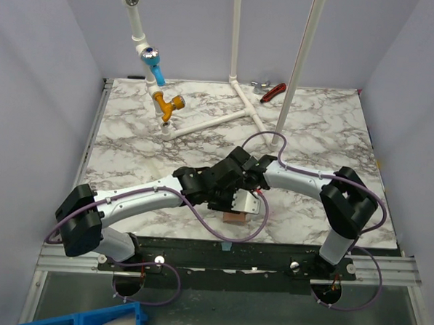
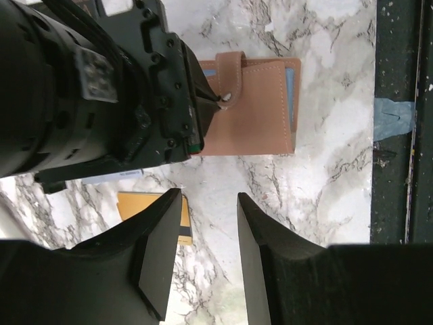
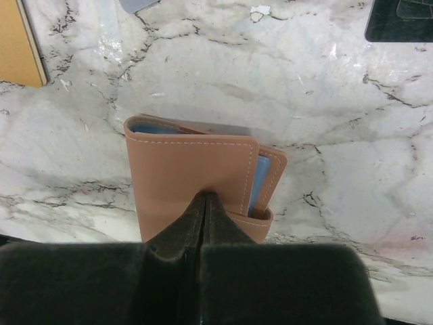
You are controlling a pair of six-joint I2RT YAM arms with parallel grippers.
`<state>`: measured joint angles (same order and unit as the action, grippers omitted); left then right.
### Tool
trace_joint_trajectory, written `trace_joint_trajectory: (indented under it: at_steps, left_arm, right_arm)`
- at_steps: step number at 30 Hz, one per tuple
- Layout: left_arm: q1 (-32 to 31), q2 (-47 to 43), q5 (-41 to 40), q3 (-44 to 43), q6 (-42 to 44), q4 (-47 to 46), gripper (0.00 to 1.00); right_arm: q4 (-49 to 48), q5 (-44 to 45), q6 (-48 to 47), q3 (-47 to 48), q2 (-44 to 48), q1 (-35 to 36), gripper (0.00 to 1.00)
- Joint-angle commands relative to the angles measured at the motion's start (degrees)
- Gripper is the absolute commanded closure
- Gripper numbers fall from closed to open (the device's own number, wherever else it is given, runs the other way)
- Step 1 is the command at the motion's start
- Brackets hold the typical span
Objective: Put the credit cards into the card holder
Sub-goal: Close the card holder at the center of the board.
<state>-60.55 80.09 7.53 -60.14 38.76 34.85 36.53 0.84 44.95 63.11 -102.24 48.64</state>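
The tan card holder (image 3: 189, 177) lies folded on the marble table, near the front edge (image 1: 234, 218). A light blue card (image 3: 259, 177) shows inside its open side. My right gripper (image 3: 205, 198) is shut, and its joined tips rest on the holder's cover. In the left wrist view that gripper (image 2: 210, 101) sits by the holder's strap (image 2: 230, 78). My left gripper (image 2: 208, 198) hangs open above bare marble just beside the holder, with nothing between its fingers. A gold card with a dark stripe (image 2: 184, 220) lies flat, partly hidden behind one finger. A black card (image 3: 399, 20) and a grey card (image 3: 139, 4) lie further off.
The table's black front rail (image 2: 396, 203) with a strip of blue tape (image 2: 392, 116) runs close to the holder. A white pipe frame (image 1: 204, 122) with blue and yellow fittings and a red-handled tool (image 1: 274, 91) stand at the back. A blue bin (image 1: 85, 319) sits below the table.
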Motion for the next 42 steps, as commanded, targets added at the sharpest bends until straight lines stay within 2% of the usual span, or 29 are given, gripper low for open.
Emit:
trace_joint_trajectory:
  at_steps: [1, 8, 10, 15, 20, 31, 34, 42]
  left_arm:
    - [0.35, -0.24, 2.79, 2.46, -0.45, -0.28, 0.59]
    - [0.35, -0.96, 5.07, 4.76, -0.18, -2.83, 0.59]
    - [0.36, -0.70, 6.08, 5.52, 0.38, -3.60, 0.59]
    - [0.35, 0.73, 6.42, 8.52, 1.88, -6.74, 0.59]
    - [0.35, 1.81, 5.83, 9.08, 2.37, -7.61, 0.59]
    - [0.26, 1.70, 5.30, 11.14, 2.98, -11.09, 0.59]
    - [-0.06, 2.89, 5.35, 10.83, 3.24, -11.58, 0.59]
    - [-1.96, 6.65, 4.95, 9.51, 4.08, -13.84, 0.60]
  right_arm:
    - [-6.20, 5.23, 1.06, -6.01, -8.10, 2.36, 0.99]
    - [-5.90, 3.62, 1.07, -5.37, -4.95, 2.40, 0.99]
    - [-5.89, 2.52, 1.01, -5.37, -4.43, 2.26, 0.93]
    - [-4.99, 0.29, 0.95, -4.09, -1.62, 2.08, 0.68]
    - [-0.55, 0.90, -0.20, -0.55, 1.75, 1.29, 0.58]
    - [11.36, 3.87, -1.83, 4.72, 6.20, 1.10, 0.49]
    - [12.40, 3.82, -1.53, 4.92, 6.47, 1.10, 0.49]
    - [13.03, 3.10, -1.43, 5.97, 5.69, 1.15, 0.57]
